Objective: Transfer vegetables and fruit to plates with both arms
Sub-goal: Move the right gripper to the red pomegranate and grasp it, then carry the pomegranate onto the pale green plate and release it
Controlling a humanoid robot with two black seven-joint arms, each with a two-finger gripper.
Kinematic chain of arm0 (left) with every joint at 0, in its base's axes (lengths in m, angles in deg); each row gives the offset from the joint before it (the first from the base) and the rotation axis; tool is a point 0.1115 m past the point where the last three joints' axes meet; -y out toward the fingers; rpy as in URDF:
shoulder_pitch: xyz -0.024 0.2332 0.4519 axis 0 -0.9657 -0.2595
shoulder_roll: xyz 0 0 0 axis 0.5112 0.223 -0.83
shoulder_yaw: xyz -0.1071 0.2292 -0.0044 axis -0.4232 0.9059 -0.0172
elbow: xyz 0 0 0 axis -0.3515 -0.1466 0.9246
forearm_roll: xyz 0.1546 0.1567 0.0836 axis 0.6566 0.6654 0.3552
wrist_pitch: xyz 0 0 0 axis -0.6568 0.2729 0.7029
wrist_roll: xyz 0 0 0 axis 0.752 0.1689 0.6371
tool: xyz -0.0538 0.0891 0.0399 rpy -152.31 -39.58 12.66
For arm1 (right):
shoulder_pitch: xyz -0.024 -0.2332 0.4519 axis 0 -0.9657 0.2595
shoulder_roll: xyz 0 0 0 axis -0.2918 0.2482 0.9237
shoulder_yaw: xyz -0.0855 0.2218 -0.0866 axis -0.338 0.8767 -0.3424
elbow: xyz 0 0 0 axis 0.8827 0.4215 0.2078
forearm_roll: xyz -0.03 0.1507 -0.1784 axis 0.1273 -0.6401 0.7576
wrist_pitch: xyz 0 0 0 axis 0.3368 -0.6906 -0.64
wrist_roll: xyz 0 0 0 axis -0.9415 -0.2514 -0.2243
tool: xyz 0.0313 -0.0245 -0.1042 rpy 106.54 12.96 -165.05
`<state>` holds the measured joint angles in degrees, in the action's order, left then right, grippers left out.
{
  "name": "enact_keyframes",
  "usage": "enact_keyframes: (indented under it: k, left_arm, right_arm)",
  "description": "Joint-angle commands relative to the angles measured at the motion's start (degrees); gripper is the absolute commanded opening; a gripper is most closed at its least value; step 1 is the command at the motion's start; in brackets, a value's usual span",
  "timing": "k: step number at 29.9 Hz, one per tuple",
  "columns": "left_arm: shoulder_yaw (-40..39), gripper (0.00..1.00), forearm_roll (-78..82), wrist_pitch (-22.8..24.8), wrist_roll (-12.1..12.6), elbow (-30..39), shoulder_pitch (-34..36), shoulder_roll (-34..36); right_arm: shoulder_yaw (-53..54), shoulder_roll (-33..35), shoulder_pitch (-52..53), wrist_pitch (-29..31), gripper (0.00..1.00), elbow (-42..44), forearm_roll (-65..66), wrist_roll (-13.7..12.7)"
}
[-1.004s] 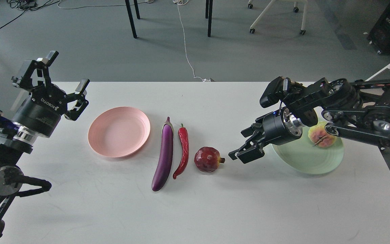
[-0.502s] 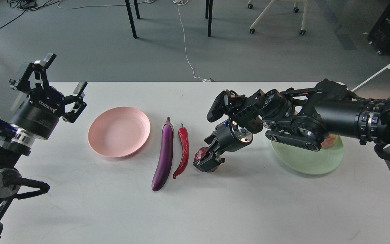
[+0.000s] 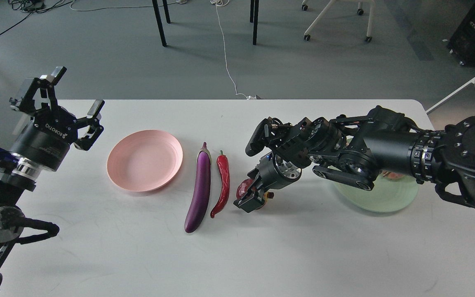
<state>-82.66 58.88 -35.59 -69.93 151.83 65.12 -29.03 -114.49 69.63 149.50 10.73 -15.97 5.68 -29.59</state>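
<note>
Pomegranate [image 3: 243, 188], dark red and faceted, sits on the white table [image 3: 138, 255] just right of the chili pepper, mostly covered by the right gripper [image 3: 253, 197], whose black fingers reach down around it; whether they press on it or only straddle it cannot be told. A bit of its crown shows at the gripper's right side. Next to it lies the chili pepper [image 3: 222, 189], glossy red, thin and curved, with a small green stem at the far end. Beside that lies the eggplant [image 3: 199, 187], long, smooth and shiny purple, capped dark purple at the far end. To their left is the pink plate [image 3: 144, 160], round, shallow and matte, with nothing on it. On the right the mint green plate [image 3: 375, 198] is partly hidden under the black right arm, and a sliver of the yellow-pink fruit [image 3: 393, 176] shows on it. The left gripper [image 3: 74, 105] hangs above the table's far left edge with its fingers spread wide and nothing between them.
</note>
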Motion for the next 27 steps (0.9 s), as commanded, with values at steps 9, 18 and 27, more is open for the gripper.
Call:
enact_keyframes:
  k: [9,18,27]
  left_arm:
    - [-0.1,1.00,0.0,0.0,0.0,0.1,-0.5,0.0]
    - [-0.8,1.00,0.0,0.1,0.2,0.0,-0.5,1.5]
    - [-0.2,1.00,0.3,1.3,0.3,0.1,-0.5,2.1]
  right_arm:
    - [-0.2,-0.2,-0.4,0.1,0.51,1.2,0.0,0.0]
    - [-0.6,7.7,3.4,0.2,0.38,-4.3,0.0,0.0]
    - [-0.4,27.3,8.2,0.1,0.40,-13.7,0.5,0.0]
